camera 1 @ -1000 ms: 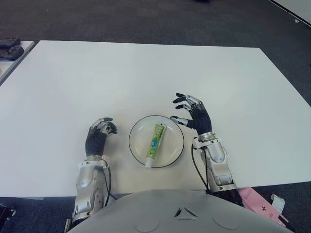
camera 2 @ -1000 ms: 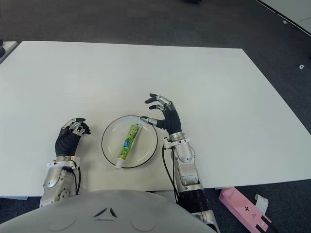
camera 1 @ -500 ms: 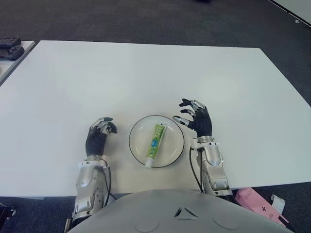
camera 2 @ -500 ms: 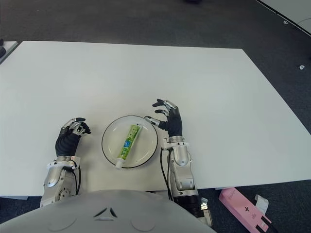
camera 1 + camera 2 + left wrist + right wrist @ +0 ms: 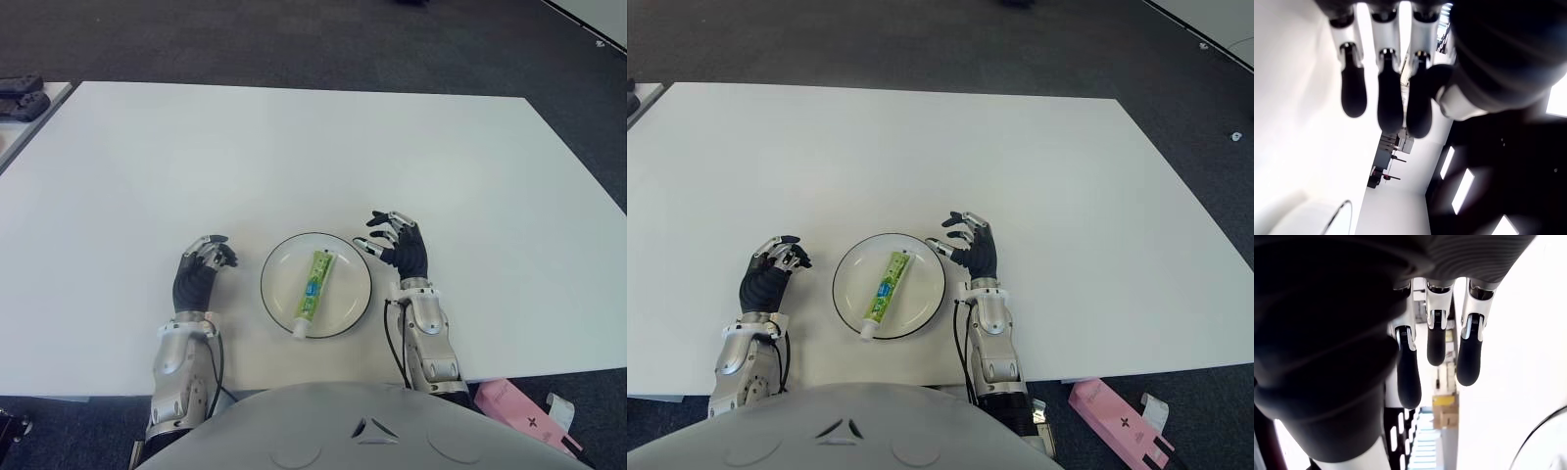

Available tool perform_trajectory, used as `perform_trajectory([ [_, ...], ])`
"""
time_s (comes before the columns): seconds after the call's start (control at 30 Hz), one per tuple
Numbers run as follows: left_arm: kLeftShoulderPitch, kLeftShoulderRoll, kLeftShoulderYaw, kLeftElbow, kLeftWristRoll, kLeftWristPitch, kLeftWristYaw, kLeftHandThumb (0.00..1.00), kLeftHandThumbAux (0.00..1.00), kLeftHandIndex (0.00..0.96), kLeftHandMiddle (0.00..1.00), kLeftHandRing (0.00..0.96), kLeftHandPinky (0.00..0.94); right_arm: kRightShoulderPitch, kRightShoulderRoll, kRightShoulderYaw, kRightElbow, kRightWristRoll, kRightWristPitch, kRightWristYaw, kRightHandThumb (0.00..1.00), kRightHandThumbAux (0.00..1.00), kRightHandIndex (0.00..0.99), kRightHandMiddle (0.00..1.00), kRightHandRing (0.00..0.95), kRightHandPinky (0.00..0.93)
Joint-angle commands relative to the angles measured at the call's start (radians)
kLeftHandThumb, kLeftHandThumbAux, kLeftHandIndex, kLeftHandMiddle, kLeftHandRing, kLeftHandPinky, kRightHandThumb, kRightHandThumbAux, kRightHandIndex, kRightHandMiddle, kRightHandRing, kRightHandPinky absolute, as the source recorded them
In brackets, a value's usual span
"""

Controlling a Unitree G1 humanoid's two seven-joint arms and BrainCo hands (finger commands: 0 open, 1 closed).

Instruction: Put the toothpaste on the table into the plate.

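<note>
A green toothpaste tube [image 5: 313, 284] lies in the white, dark-rimmed plate [image 5: 279, 259], its white cap toward the plate's near edge. My right hand [image 5: 397, 245] is just right of the plate's rim, fingers relaxed and holding nothing; its fingers [image 5: 1432, 340] show bare in the right wrist view. My left hand [image 5: 201, 269] is to the left of the plate, fingers loosely curled and empty, as the left wrist view's fingers [image 5: 1388, 95] confirm.
The white table [image 5: 294, 157] stretches far ahead and to both sides. Dark objects [image 5: 20, 98] lie on another surface at the far left. A pink box [image 5: 524, 411] lies on the floor at the near right.
My right hand has drawn back from above the plate's right rim, lowering toward me beside the plate. The toothpaste stays in the plate. The left hand has not moved.
</note>
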Motion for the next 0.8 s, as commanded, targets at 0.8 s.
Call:
perform_trajectory([
  [0.8,-0.007,0.012,0.006,0.058,0.008,0.015,-0.015,0.712,0.717,0.435,0.591,0.569,0.542,-0.04,0.038,-0.112,0.196,0.019,-0.172,-0.059,0.703,0.728,0.434,0.599,0.581,0.566],
])
